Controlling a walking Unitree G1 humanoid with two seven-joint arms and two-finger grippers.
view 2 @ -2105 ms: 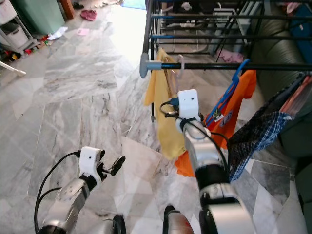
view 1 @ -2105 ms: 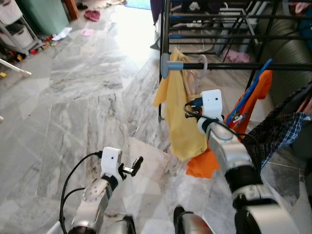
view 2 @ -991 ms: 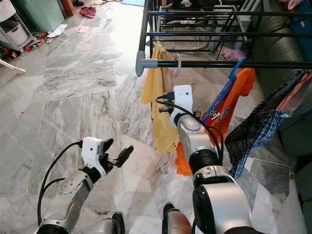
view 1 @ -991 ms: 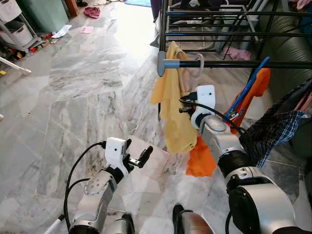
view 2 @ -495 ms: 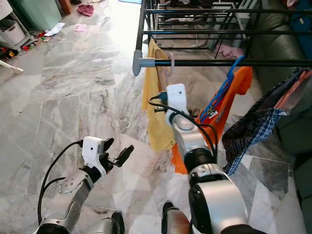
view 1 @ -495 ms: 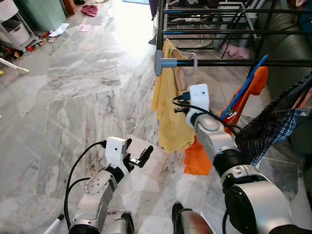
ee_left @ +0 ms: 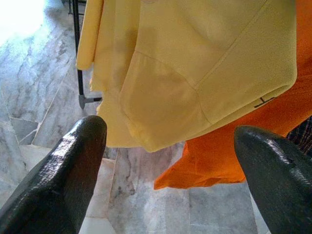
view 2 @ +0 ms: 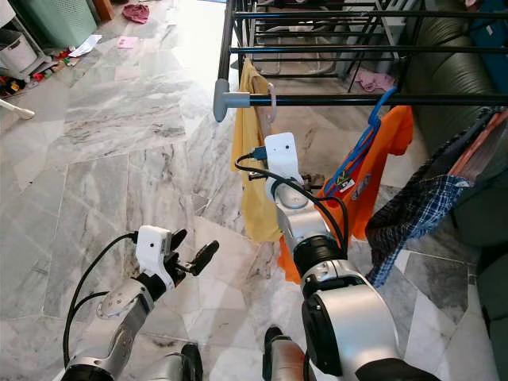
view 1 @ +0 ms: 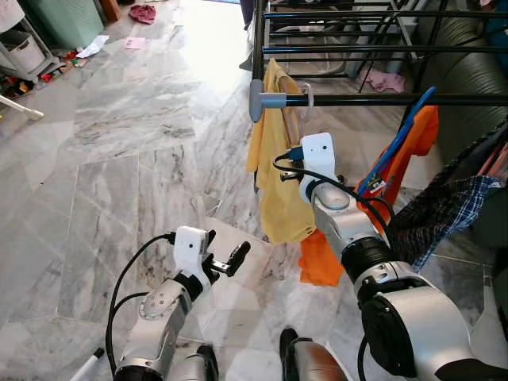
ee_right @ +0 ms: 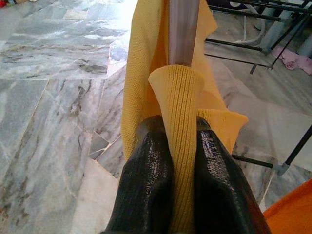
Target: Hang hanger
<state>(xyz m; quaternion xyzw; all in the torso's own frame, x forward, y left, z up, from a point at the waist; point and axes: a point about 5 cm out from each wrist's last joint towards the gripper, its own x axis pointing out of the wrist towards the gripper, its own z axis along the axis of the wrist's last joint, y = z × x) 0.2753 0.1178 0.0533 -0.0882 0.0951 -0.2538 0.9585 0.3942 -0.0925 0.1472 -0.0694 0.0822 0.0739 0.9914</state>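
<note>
Since earlier: we see the right tool (ee_right: 183,161) has stayed clamped on the yellow shirt (view 1: 279,186) while our head view shifted a little; the left tool (view 1: 230,260) has risen slightly and its fingers are still spread.
Right tool: closed tight on a ribbed fold of the yellow shirt, both black fingers (ee_right: 148,185) pressing the cloth from either side, just below the rail (view 1: 381,100).
Hanger: the hanger (view 1: 292,123) sits inside the yellow shirt, directly above the right tool's grip; its pale hook (view 1: 306,94) loops over the rail near the grey end cap (view 1: 256,100).
Long axis: the hanger's bar runs up and away from the right tool toward the rail, and the shirt hangs straight down from it.
Left tool: held low over the marble floor (view 1: 119,159), fingers wide apart and gripping nothing, aimed at the shirt's hem.
Neighbours: an orange garment (view 1: 401,159) on a blue hanger (view 1: 397,147) hangs just beside the yellow shirt; a plaid garment (view 1: 444,210) hangs further to our right.
</note>
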